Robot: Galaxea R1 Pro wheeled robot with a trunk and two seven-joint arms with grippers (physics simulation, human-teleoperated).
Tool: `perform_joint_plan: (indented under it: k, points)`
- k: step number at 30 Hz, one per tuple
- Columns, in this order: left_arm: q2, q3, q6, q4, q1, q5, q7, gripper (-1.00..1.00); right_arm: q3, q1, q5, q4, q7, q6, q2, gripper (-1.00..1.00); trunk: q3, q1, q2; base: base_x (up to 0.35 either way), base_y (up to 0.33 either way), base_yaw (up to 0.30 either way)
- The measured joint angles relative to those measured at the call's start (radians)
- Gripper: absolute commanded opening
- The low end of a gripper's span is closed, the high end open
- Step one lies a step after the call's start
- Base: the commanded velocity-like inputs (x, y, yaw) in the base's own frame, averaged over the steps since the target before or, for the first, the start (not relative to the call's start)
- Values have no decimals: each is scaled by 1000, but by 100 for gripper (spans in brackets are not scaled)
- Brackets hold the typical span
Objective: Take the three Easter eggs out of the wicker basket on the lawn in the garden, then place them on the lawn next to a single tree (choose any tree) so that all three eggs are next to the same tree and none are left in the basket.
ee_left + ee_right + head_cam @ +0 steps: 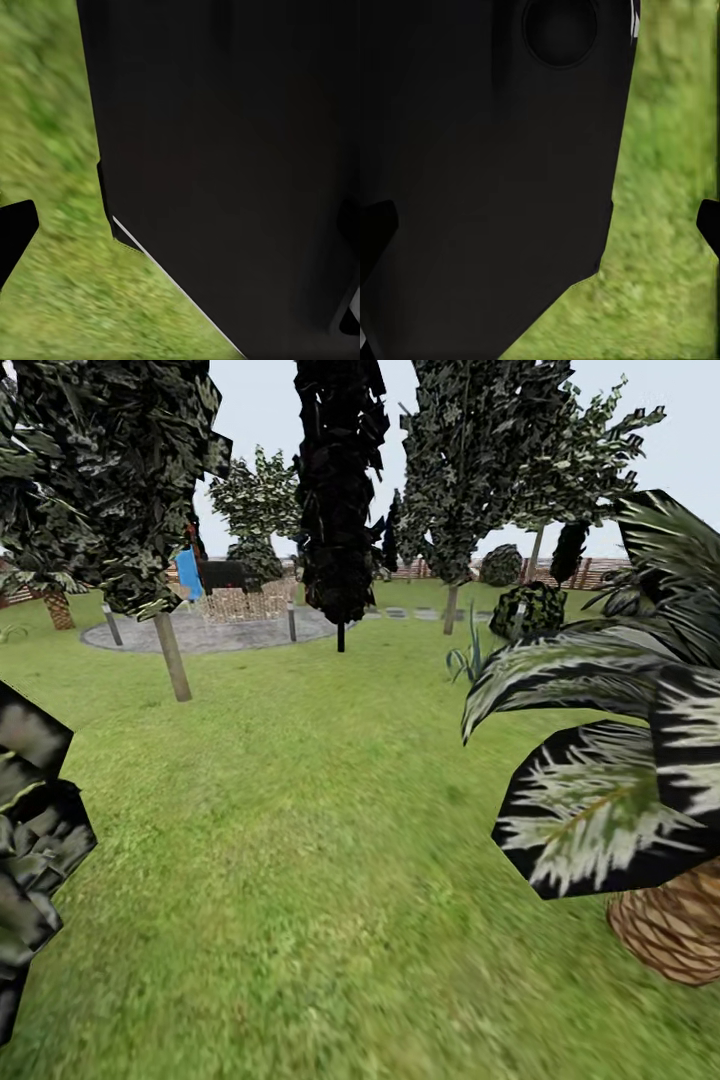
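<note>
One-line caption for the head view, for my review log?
Robot crossing the lawn toward a distant playset, with a near-black conifer ahead and a palm close on its right.

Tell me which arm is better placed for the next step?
Neither is favoured yet: both wrist views look at a dark panel and blurred lawn, so the robot probably must drive on first.

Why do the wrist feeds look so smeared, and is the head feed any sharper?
Head view: the near lawn is softly blurred, while the distant trees and the blue slide read sharper under flat, shadowless light. Left wrist view: grass is streaked and blurred beside a featureless dark body. Right wrist view: the same smeared grass.
</note>
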Motion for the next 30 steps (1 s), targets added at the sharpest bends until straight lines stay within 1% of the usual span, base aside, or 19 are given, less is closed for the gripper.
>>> perform_joint_plan:
  k: [15,20,30]
  points:
    - [0,0,0,0,0,0,0,100,0,0,0,-1,0,0,-1,100,0,0,0,337,0,235]
    - [0,0,0,0,0,0,0,100,0,0,0,-1,1,0,-1,100,0,0,0,337,0,62]
    - [0,0,0,0,0,0,0,100,0,0,-1,1,8,1,-2,100,0,0,0,337,0,4]
